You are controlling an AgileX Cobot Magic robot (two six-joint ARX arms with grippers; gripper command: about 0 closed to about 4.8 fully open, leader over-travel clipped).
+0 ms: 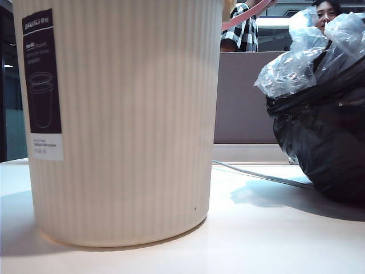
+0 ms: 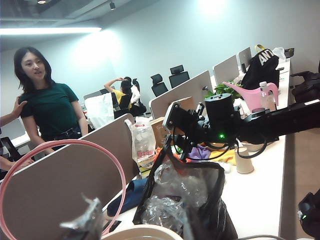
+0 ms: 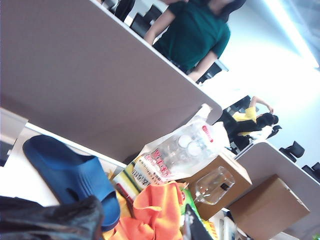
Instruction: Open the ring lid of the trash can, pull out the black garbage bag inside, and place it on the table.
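The cream ribbed trash can [image 1: 125, 125] stands on the white table [image 1: 274, 240] at the left. Its pink ring lid [image 1: 245, 14] is raised above the rim [image 2: 145, 232] and stands upright [image 2: 60, 145]. My left gripper [image 2: 137, 220] is open just over the rim. The hoop's lower edge runs close beside one fingertip [image 2: 90, 220]; I cannot tell if they touch. The black garbage bag [image 1: 325, 142] sits on the table to the right, with clear film [image 1: 302, 63] at its top. My right gripper [image 2: 176, 147] hangs open just above the bag's peaked edge [image 2: 200, 200].
A grey-brown partition [image 1: 242, 97] runs behind the table, and a grey cable [image 1: 256, 174] lies along its foot. A dark blue slipper [image 2: 125, 197], an orange cloth [image 3: 155, 215], a pack of bottles [image 3: 175, 152] and a paper cup [image 2: 243, 161] lie beyond the bag. People stand behind.
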